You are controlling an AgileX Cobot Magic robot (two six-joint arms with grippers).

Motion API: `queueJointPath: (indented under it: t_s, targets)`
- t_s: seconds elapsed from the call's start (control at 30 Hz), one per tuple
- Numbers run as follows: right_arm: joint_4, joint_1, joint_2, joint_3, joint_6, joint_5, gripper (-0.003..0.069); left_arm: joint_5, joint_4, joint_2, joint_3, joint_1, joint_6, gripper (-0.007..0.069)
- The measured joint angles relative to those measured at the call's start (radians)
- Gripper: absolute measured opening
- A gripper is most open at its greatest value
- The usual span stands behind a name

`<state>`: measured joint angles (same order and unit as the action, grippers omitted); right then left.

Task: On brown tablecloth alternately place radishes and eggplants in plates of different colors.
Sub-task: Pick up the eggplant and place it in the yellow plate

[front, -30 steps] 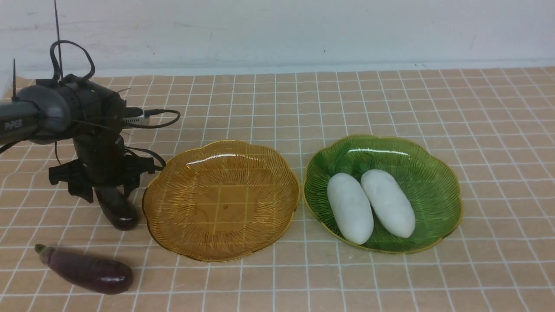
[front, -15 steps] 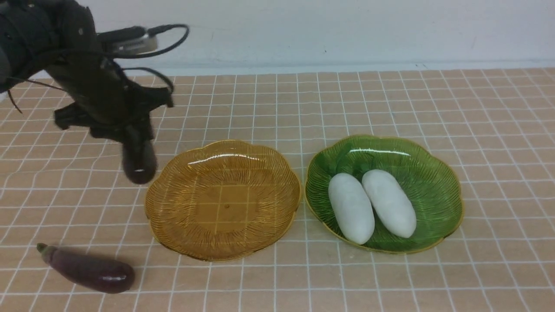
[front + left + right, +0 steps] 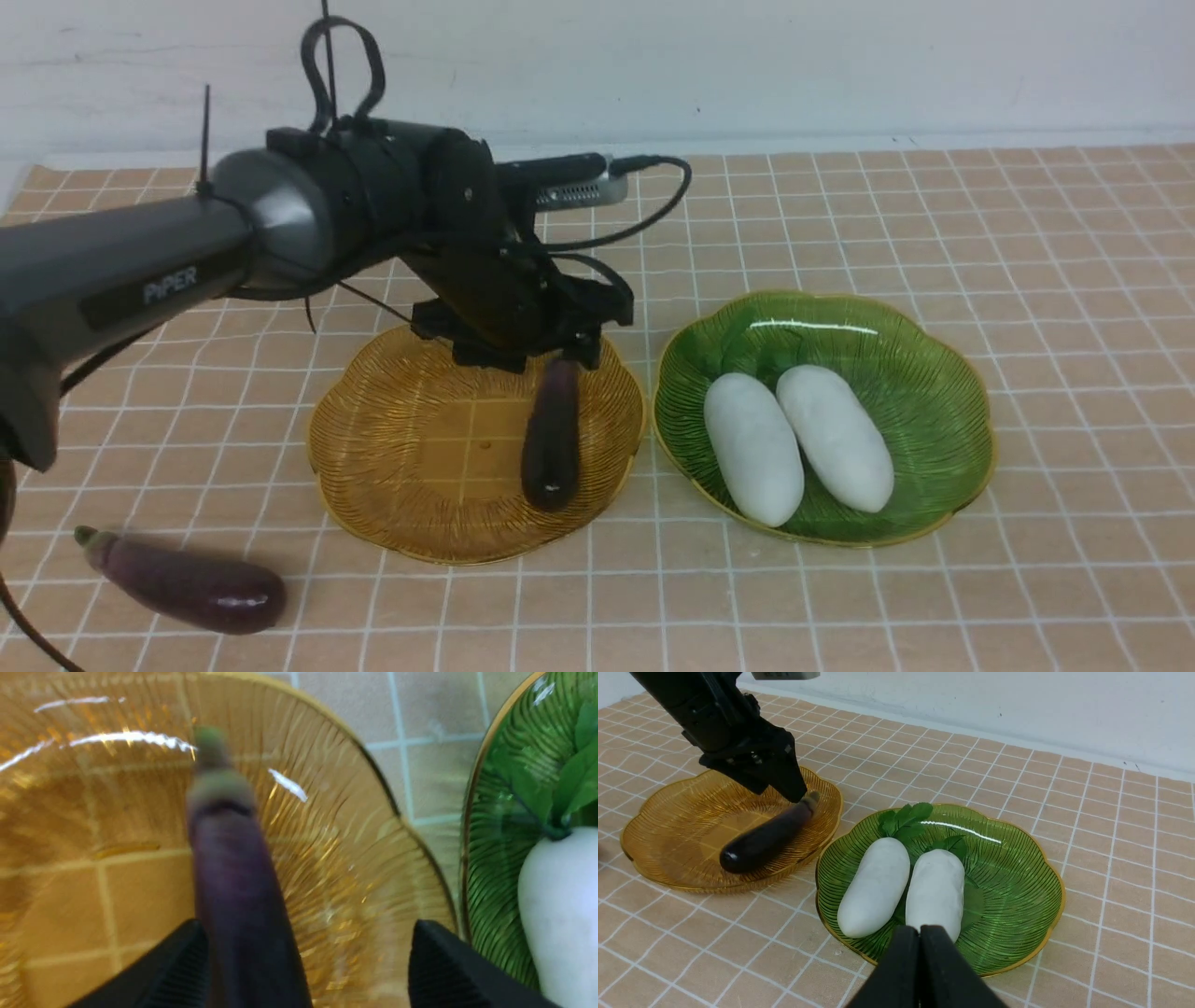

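Looking into the amber plate (image 3: 392, 420), we see one eggplant (image 3: 551, 434) lying in it, on the side nearest the green plate (image 3: 924, 373). Our left gripper (image 3: 308, 928) hangs over its stem end, jaws spread wide, clamping nothing. The green plate holds the left radish (image 3: 753, 448) and right radish (image 3: 836, 437) side by side. A second eggplant (image 3: 182, 581) lies on the brown tablecloth (image 3: 1074, 280), left of the amber plate. Our right gripper (image 3: 920, 931) is pressed together, empty.

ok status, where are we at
Left claw open over eggplant lying in amber plate. Right claw shut, empty. Second eggplant on cloth, nothing blocking.
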<state>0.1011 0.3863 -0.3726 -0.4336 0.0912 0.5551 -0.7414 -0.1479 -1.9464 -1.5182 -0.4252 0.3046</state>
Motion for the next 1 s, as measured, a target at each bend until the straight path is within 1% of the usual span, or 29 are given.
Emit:
queueJointPath:
  t_s: [0.07,0.1,0.13,0.17,0.2,0.23,0.3,0.37,0.47,0.57,0.6,0.63,0.67,0.7,0.73,0.77,0.83,0.93,0.97,1.0]
  targets:
    - [0.0,0.0,0.0,0.0,0.0,0.0,-0.0016,-0.029,0.004,0.028,0.001,0.009,-0.01,0.0497]
    - [0.0,0.0,0.0,0.0,0.0,0.0,-0.0016,-0.049,0.01,0.049,0.001,0.017,-0.022,0.0465]
    - [0.0,0.0,0.0,0.0,0.0,0.0,-0.0016,-0.079,0.027,0.083,0.001,0.026,-0.042,0.0407]
    - [0.0,0.0,0.0,0.0,0.0,0.0,-0.0016,-0.1,0.041,0.098,0.001,0.033,-0.053,0.0379]
    - [0.0,0.0,0.0,0.0,0.0,0.0,-0.0016,-0.124,0.059,0.139,0.001,0.043,-0.064,0.0316]
    - [0.0,0.0,0.0,0.0,0.0,0.0,-0.0016,-0.18,0.099,0.184,0.001,0.058,-0.083,0.0211]
    - [0.0,0.0,0.001,0.0,0.0,0.0,-0.0016,-0.292,0.17,0.266,0.001,0.091,-0.1,0.0083]
    - [0.0,0.0,0.001,0.0,0.0,0.0,-0.0016,-0.388,0.228,0.326,0.004,0.12,-0.103,0.0037]
    - [0.0,0.0,0.001,0.0,0.0,0.0,-0.0016,-0.456,0.308,0.422,0.055,0.163,-0.087,0.0007]
    - [0.0,0.0,0.001,0.0,0.0,0.002,-0.0016,-0.475,0.347,0.531,0.171,0.203,-0.026,-0.0003]
    - [0.0,0.0,0.001,0.0,0.0,0.004,-0.0016,-0.481,0.349,0.587,0.285,0.223,0.041,-0.0003]
    - [0.0,0.0,0.001,0.0,0.0,0.004,-0.0016,-0.476,0.349,0.62,0.365,0.233,0.079,-0.0003]
    - [0.0,0.0,0.001,0.0,0.0,0.004,-0.0016,-0.448,0.349,0.646,0.446,0.241,0.137,-0.0002]
    - [0.0,0.0,0.001,0.0,0.0,0.006,-0.0016,-0.392,0.349,0.668,0.55,0.25,0.195,0.0002]
    - [0.0,0.0,0.001,0.0,0.0,0.006,-0.0016,-0.34,0.348,0.676,0.612,0.257,0.245,0.0012]
    - [0.0,0.0,0.001,0.0,0.0,0.006,-0.0016,-0.33,0.346,0.676,0.612,0.258,0.256,0.0012]
    - [0.0,0.0,0.001,0.0,0.0,0.007,-0.0016,-0.264,0.346,0.676,0.677,0.266,0.334,0.0039]
    - [0.0,0.0,0.001,0.0,0.0,0.007,-0.0016,-0.161,0.359,0.668,0.746,0.276,0.481,0.0101]
    - [0.001,0.0,0.001,0.0,0.0,0.007,-0.0016,-0.155,0.361,0.665,0.751,0.276,0.492,0.0116]
    - [0.004,0.0,0.001,0.0,0.0,0.007,-0.0016,-0.134,0.374,0.659,0.757,0.276,0.534,0.0145]
